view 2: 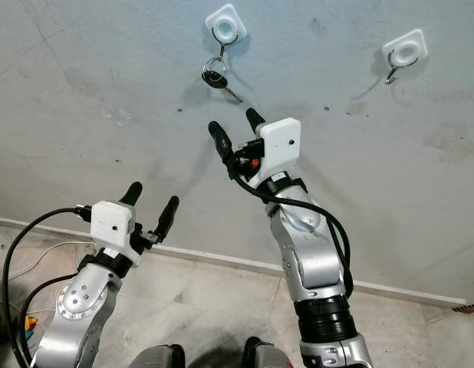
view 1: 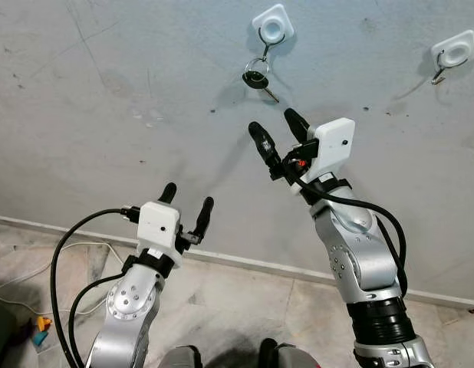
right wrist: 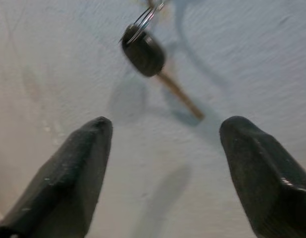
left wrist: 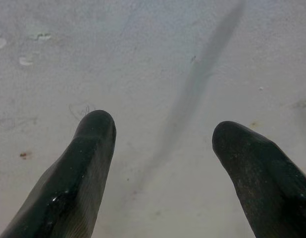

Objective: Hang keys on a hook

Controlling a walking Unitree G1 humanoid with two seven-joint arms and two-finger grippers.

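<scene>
Right hand (view 1: 275, 129) is pointing up at the grey wall (view 1: 106, 92), fingers spread wide w/ nothing between them. Key (view 1: 257, 77) is hanging by its ring on the white hook (view 1: 272, 29), just above & beyond the fingertips, apart from them; blade is angling down toward the hand's right finger. Second white hook (view 1: 452, 54) is sitting well off to the hand's right. Left hand (view 1: 187, 197) is hovering lower near the wall, also wide open & holding nothing.

Key ring (right wrist: 145, 20) blurred, hook cut off.
</scene>
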